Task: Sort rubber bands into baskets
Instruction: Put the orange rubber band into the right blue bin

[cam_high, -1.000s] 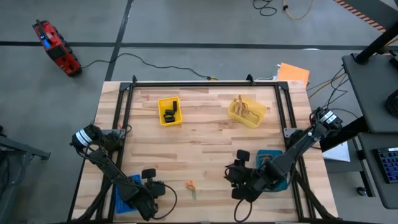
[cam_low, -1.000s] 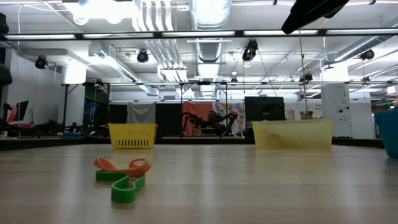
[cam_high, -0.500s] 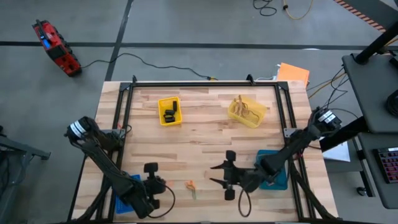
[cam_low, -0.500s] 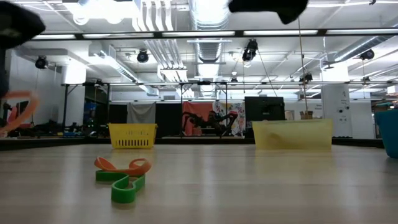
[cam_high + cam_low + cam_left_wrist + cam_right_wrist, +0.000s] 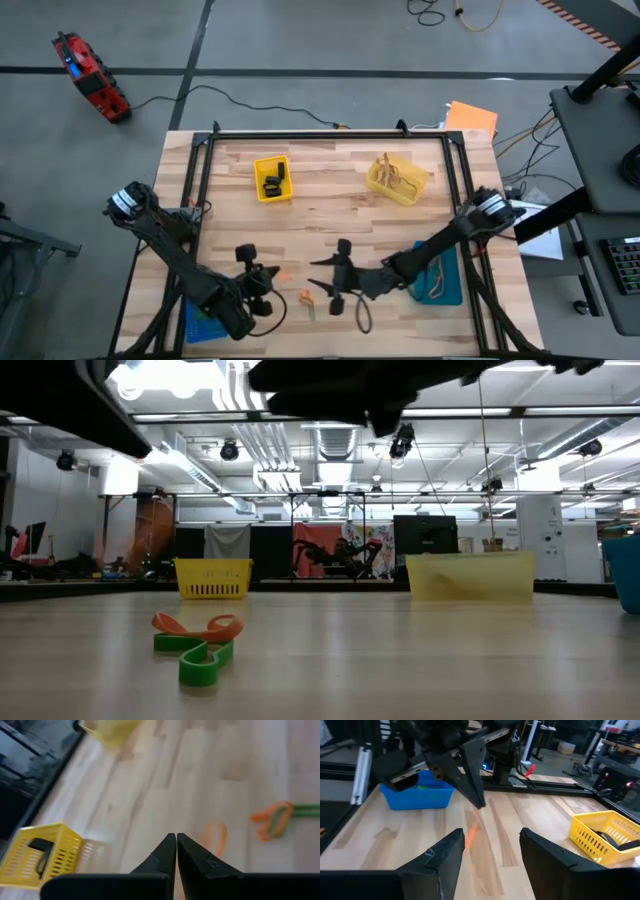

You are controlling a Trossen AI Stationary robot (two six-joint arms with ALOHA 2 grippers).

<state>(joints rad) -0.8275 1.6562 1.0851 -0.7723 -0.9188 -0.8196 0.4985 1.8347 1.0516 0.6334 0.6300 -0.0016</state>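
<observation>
My left gripper (image 5: 272, 279) hovers over the table's near middle, shut on an orange rubber band (image 5: 471, 827) that hangs under its tips. My right gripper (image 5: 333, 281) is open and empty just right of it, facing it. An orange band and a green band (image 5: 307, 300) lie flat and entangled on the wood between the two grippers; they also show in the low view (image 5: 195, 640). The bright yellow basket (image 5: 272, 178) holds black bands. The pale yellow basket (image 5: 397, 180) holds tan bands. The blue basket (image 5: 205, 320) lies under my left arm, and the teal basket (image 5: 440, 278) under my right arm. My left gripper pinches the orange band between its two fingertips (image 5: 479, 802), which slant down from above. The band's free part (image 5: 215, 837) hangs below the tips, clear of the table. It is blurred, so which part of the loop is held does not show.
A black frame (image 5: 330, 134) runs along the table's far and side edges. A flat orange sheet (image 5: 472, 117) lies beyond the far right corner. Bare wood (image 5: 330, 225) lies between the two yellow baskets and the grippers.
My right gripper has swung from the teal basket toward the table's left, ending beside the loose bands. My left gripper has gone toward the table's right with the orange band hanging from it. The two bands on the table have kept still.
</observation>
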